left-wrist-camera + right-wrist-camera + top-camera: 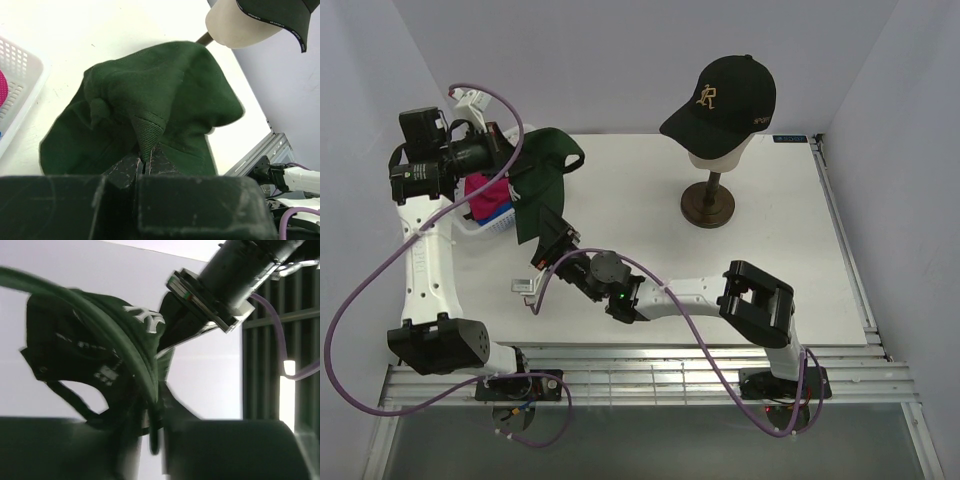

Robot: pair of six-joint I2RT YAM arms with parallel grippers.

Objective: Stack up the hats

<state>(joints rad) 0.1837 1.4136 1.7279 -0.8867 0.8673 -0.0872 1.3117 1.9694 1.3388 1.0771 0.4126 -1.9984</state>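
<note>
Spanning the scene, the white table [790, 250] carries a mannequin head [718, 157] at its rear right, wearing the black cap [725, 95]. At the left, the dark green cap [538, 165] hangs in the air just beside the white basket [485, 230], where the magenta cap [483, 192] and blue cap [498, 211] lie: 4 caps in all. The left gripper [145, 167] is pinched tight on the green cap's fabric. The right gripper [552, 235] sits at its lower brim, jaws partly apart around the edge; whether they grip it cannot be told.
</note>
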